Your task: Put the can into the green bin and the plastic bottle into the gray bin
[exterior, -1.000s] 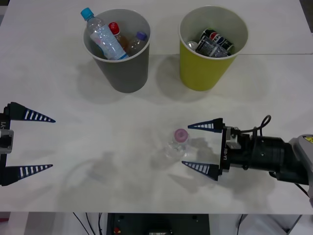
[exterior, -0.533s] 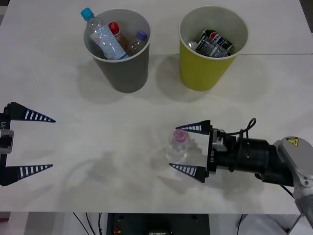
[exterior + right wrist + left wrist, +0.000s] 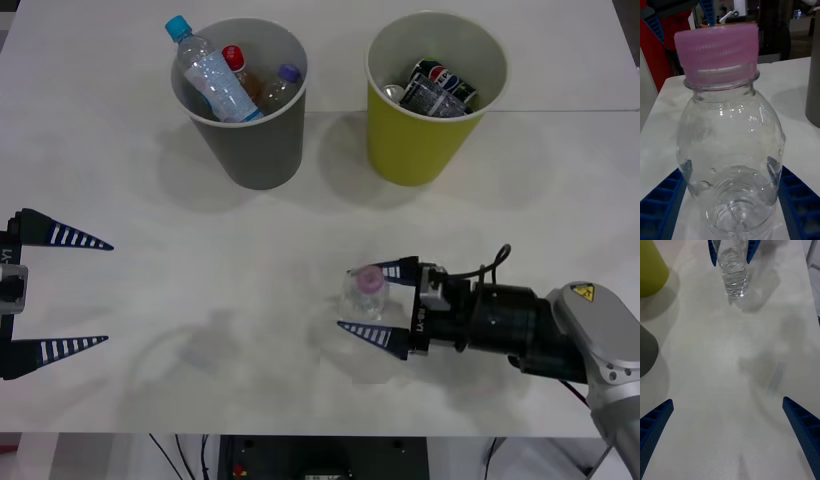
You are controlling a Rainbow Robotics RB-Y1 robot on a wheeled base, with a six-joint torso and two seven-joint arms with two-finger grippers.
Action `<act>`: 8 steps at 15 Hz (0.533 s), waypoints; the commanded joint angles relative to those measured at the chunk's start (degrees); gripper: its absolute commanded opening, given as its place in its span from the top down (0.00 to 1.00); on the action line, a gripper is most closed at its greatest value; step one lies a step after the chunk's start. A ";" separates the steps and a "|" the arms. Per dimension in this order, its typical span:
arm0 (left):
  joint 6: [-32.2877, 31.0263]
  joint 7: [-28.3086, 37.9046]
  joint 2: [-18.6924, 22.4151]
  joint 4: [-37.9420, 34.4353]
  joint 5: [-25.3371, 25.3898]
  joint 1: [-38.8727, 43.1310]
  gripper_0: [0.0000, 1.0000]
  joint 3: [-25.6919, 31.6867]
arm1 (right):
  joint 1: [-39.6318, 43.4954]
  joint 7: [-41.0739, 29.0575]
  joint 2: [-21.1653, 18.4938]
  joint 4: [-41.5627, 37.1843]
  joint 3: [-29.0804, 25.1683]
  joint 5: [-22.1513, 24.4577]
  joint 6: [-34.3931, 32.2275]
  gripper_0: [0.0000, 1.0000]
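The plastic bottle (image 3: 363, 294) stands upright on the pale, smooth bench (image 3: 150, 190), well short of the two bins: a small clear vessel with a rounded shoulder, crinkly ribbed walls and a ridged pink cap (image 3: 717, 52). The right gripper (image 3: 374, 301) reaches in low from the robot's right, and its blue, ribbed, wedge-shaped jaws stand apart with one on each side of the bottle's body; in the right wrist view the bottle sits between the two fingers (image 3: 662, 202), very close to them, though whether they touch it cannot be told. Farther back stand two round, tapered, cup-shaped plastic bins: the dark gray bin (image 3: 250, 140), which holds a larger bottle with a light-blue cap (image 3: 210, 72) along with a red-capped and a purple-capped bottle, and beside it the yellow-green bin (image 3: 415, 140), which holds crushed cans (image 3: 438, 88). The left gripper (image 3: 60, 295) hovers at the bench's left edge, well apart from the bottle, its jaws spread wide on nothing.
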 commanded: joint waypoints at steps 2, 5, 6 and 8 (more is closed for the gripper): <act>0.00 0.00 0.00 0.00 0.00 0.00 0.00 0.00 | 0.08 0.09 0.09 -0.02 0.33 -0.02 0.28 1.00; 0.00 0.00 0.00 0.00 0.00 0.00 0.00 0.00 | -0.01 0.09 0.09 -0.02 0.42 -0.02 0.37 1.00; 0.00 0.00 0.00 0.00 0.00 0.00 0.00 0.00 | -0.01 -0.17 0.09 -0.02 0.42 -0.02 0.37 1.00; 0.00 0.00 0.00 0.00 0.00 0.00 0.00 0.00 | -0.09 -0.70 -0.35 -1.16 0.16 -0.02 0.37 1.00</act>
